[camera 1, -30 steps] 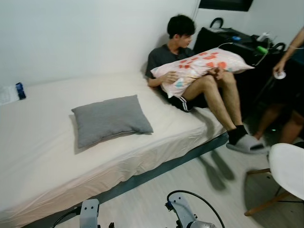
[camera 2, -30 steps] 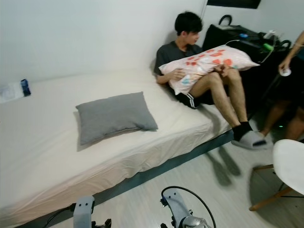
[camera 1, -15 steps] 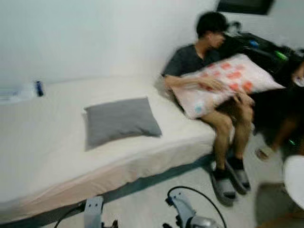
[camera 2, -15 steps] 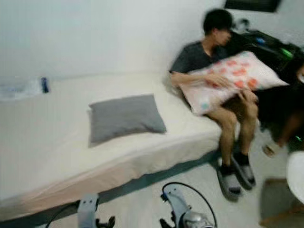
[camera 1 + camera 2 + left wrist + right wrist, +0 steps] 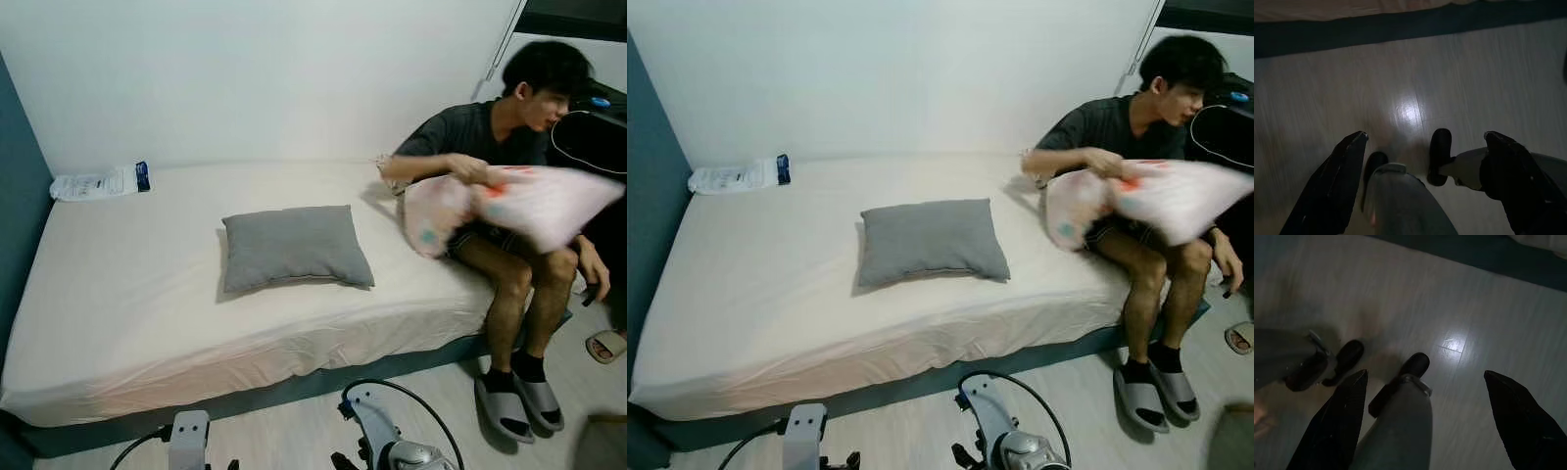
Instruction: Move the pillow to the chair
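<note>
Pillow (image 5: 295, 246) first, because that is what the job turns on: the grey one lies flat near the middle of the bed (image 5: 118, 294), a little toward the front edge, with nothing on it and nothing touching it but the sheet. The robot stands on the floor (image 5: 1415, 73) at the long side of the bed, facing it, and both arms hang low in front of its legs. The left gripper (image 5: 1425, 147) points down at the floorboards with its two black fingers spread wide and nothing between them; the right gripper (image 5: 1425, 382) is the same, wide apart and empty.

A person (image 5: 490, 166) sits on the bed's right end, feet on the floor, swinging a second, patterned pillow (image 5: 509, 206) that comes out blurred. By the far wall lies a white packet (image 5: 98, 182), well apart from everything.

My guess is the step in hand is the approach. To do it well the robot should close right up to the bed frame, square on to the grey pillow, before lifting its arms, since the pillow sits back from the edge. A soft thing like that will sag, so I would pinch a front corner or the near edge rather than the middle. I would also keep to the left of the seated person's legs, and mind the swinging pillow
</note>
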Controlling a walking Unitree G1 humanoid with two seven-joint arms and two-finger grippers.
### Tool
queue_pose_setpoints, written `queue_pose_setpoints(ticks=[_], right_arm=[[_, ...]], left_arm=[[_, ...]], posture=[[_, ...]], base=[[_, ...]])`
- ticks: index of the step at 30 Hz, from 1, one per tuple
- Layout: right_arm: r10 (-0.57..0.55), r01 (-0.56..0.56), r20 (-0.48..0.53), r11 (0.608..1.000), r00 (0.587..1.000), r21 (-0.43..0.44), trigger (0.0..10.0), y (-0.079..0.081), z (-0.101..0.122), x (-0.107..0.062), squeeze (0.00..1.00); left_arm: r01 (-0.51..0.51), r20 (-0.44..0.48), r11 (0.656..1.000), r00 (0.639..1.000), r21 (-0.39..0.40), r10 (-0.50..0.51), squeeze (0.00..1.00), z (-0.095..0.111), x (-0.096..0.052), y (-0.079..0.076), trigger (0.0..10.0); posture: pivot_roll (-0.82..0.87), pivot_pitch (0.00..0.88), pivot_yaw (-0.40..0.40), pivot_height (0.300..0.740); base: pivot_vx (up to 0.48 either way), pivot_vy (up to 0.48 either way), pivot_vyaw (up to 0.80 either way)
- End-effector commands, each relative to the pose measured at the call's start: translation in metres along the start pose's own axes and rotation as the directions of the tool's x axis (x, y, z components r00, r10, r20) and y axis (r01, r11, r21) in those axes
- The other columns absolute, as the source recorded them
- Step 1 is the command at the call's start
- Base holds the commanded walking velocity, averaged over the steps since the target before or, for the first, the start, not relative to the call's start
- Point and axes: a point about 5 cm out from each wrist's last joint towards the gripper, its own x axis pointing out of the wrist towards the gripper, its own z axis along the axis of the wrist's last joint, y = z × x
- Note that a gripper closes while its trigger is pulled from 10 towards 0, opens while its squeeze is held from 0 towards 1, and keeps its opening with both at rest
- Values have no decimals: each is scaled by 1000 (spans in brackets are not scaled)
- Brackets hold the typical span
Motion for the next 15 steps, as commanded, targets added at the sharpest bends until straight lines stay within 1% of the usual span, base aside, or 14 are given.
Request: queue_pose_setpoints(ticks=[1, 2, 3, 11, 15], right_arm=[[-2, 2, 26, 1000, 1000, 11, 10000, 0, 4, 0, 0], [-19, 18, 25, 1000, 1000, 14, 10000, -1, 4, 0, 0], [-23, 22, 23, 999, 999, 27, 10000, -1, 4, 0, 0], [-41, 41, 4, 999, 999, 28, 10000, 1, 2, 1, 0], [-36, 36, 8, 999, 999, 35, 10000, 3, 2, 2, 0]], left_arm=[[6, -18, 1000, 1000, 2, -6, 0, -5, -1, -1, 10000], [6, -19, 1000, 1000, 5, -6, 0, -5, -1, 0, 10000], [7, -19, 1000, 1000, 10, -6, 0, -5, -1, 0, 10000], [10, -21, 999, 1000, 31, -9, 0, -6, -2, 0, 10000], [9, -23, 999, 1000, 33, -8, 0, -7, -2, 1, 10000]], posture=[[59, 32, -127, 733], [62, 30, -127, 733], [65, 33, -128, 733], [71, 48, -130, 733], [72, 51, -128, 733]], base=[[0, 0, 800], [0, 0, 638], [0, 0, 0], [0, 0, 0], [0, -322, 0]])
